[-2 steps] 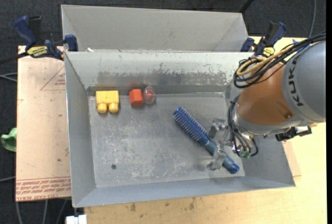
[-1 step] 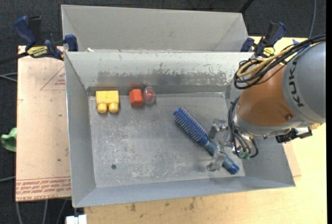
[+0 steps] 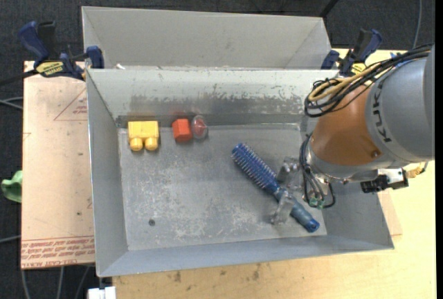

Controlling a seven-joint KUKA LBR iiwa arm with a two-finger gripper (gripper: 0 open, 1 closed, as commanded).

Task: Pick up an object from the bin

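A blue brush (image 3: 253,167) lies slantwise at the bin's right, bristle head up-left and handle end toward the lower right. My gripper (image 3: 282,192) is down on it at the right of the bin floor. One grey finger (image 3: 286,169) stands above the handle and the other (image 3: 279,215) below it. The fingers stand wider apart than the handle, so the gripper is open with the handle between them.
Along the back wall at the left lie a yellow block (image 3: 143,135) with two round studs, a small red block (image 3: 181,129) and a pinkish clear piece (image 3: 199,127) beside it. The arm's orange cover and cables hang over the bin's right wall.
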